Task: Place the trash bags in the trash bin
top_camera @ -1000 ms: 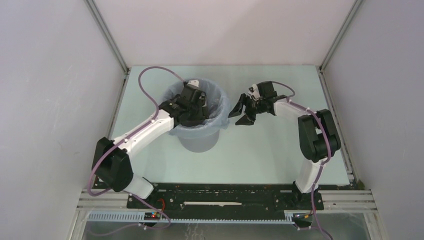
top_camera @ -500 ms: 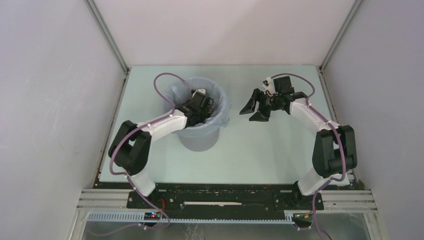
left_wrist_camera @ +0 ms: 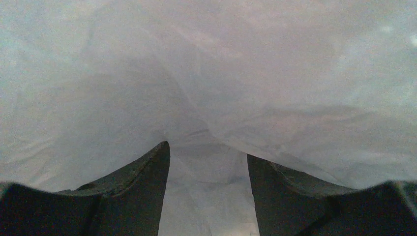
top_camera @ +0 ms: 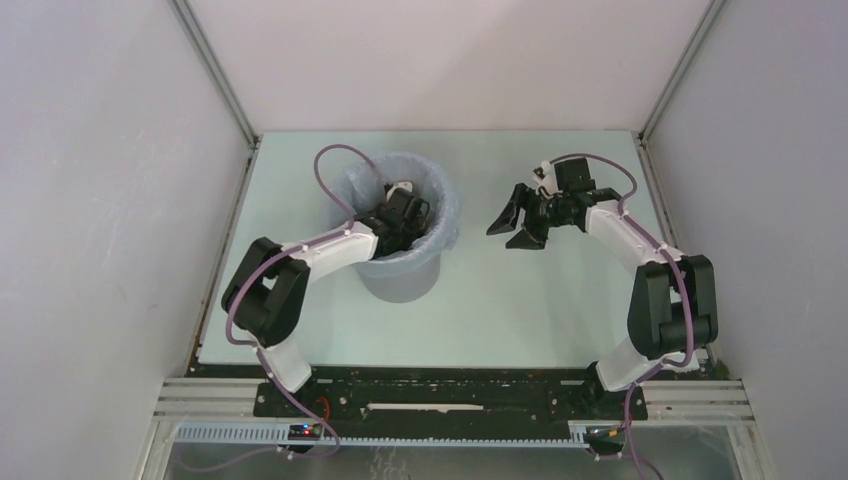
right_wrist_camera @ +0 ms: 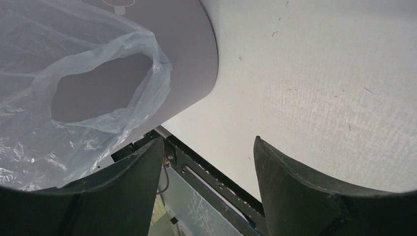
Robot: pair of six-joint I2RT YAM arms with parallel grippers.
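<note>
While left hand (top_camera: 408, 216) gapes inside trash bin (top_camera: 400, 282), right hand (top_camera: 508, 230) gapes clear of rim.

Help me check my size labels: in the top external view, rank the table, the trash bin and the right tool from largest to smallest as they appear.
1. table, by far the largest.
2. trash bin.
3. right tool, clearly smaller than the bin, even if it sits nearer the camera.
</note>
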